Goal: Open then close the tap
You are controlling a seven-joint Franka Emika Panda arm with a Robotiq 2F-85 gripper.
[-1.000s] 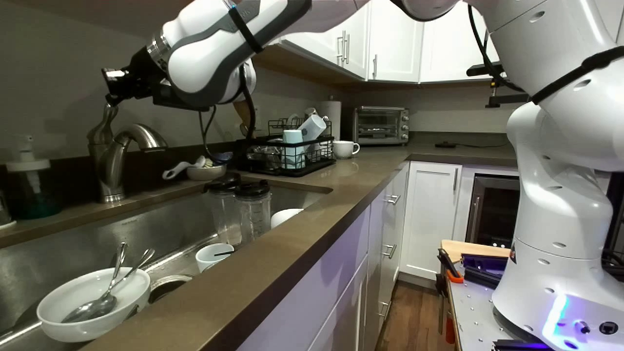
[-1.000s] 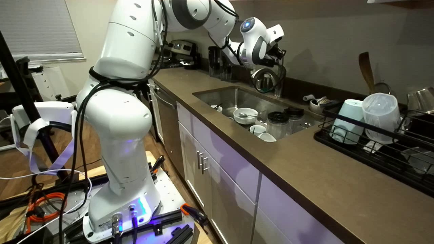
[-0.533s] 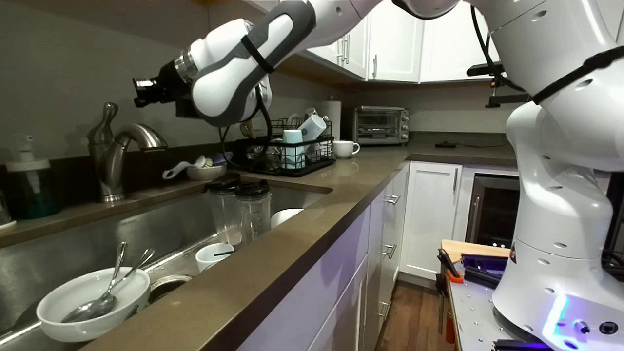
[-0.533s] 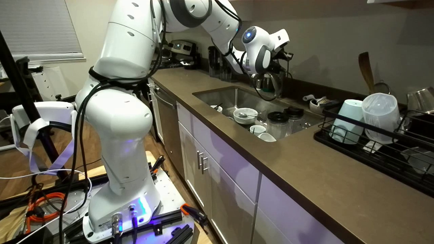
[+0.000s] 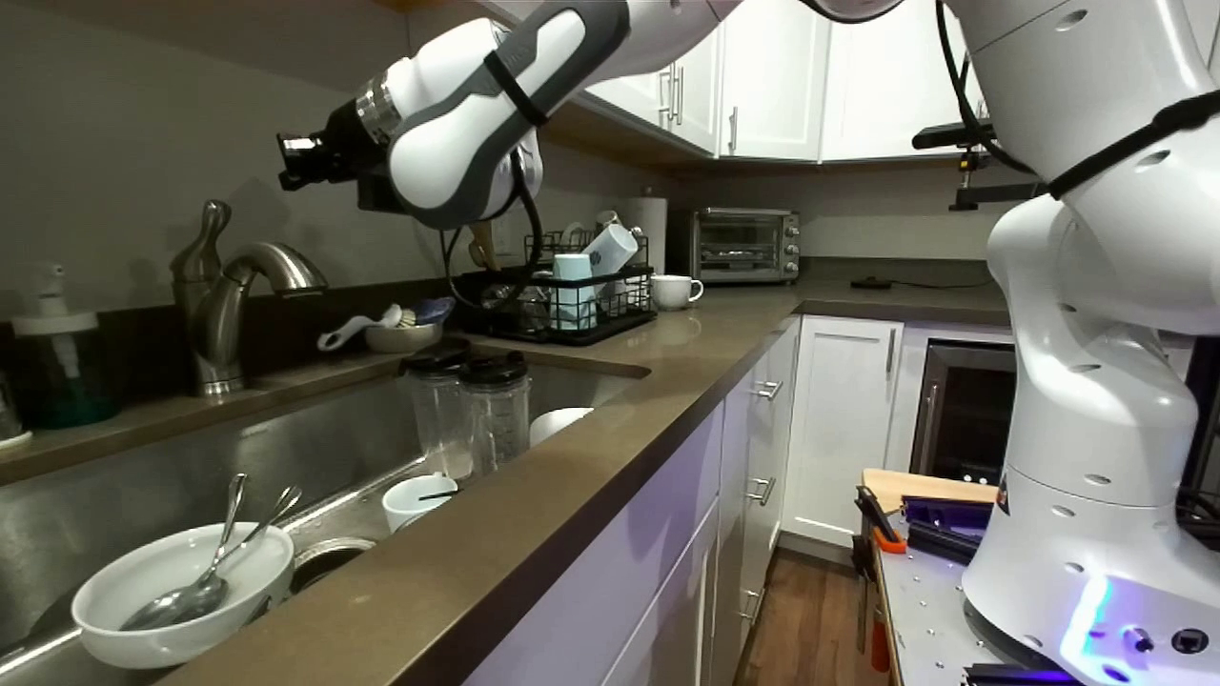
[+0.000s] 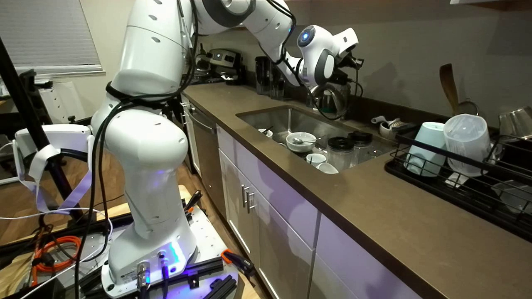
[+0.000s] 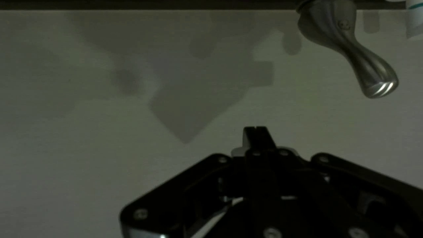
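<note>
Tap (image 5: 219,329), brushed steel, stands before you on the counter (image 5: 515,514) along the back of the sink (image 5: 324,438), its handle (image 5: 200,248) upright and its spout (image 5: 272,263) arching out. Your tool (image 7: 255,129) hangs in the air near that handle, higher than it and apart from it; in the wrist view its fingers (image 7: 249,140) are clenched, tip against tip, and the handle shows up near a top corner. Near the tap you have a pump bottle (image 5: 71,405) with a white top. Down in the sink, the white bowl (image 5: 162,650) holds metal utensils (image 5: 195,598) whose handles rise past its rim; behind it you see a pale cup (image 5: 408,505) with something dark in it, then two clear containers (image 5: 498,419) with black lids, side by side. Farther along the counter sits a small bowl (image 5: 405,339) holding a white-handled brush (image 5: 345,332), then the black wire rack (image 5: 602,331) carrying light blue cups (image 5: 574,272). Just beside the rack you find a white mug (image 5: 672,293) and, in the far corner, a toaster oven (image 5: 743,246) below white cabinets (image 5: 777,86).
</note>
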